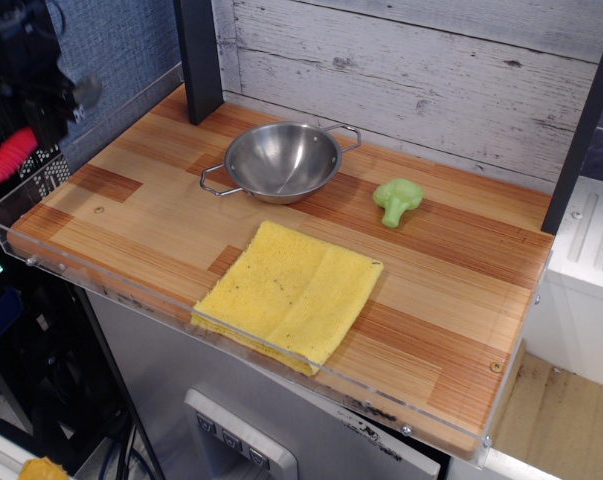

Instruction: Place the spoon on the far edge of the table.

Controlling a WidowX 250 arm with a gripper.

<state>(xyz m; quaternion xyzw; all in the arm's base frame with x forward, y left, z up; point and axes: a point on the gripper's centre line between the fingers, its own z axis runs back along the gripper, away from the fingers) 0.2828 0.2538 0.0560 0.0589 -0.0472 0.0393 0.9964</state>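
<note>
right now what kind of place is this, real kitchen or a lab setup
Most likely a lab mock kitchen: a wooden table rimmed in clear acrylic, a toy broccoli by a steel bowl, cables below, and a gripper holding a spoon.
</note>
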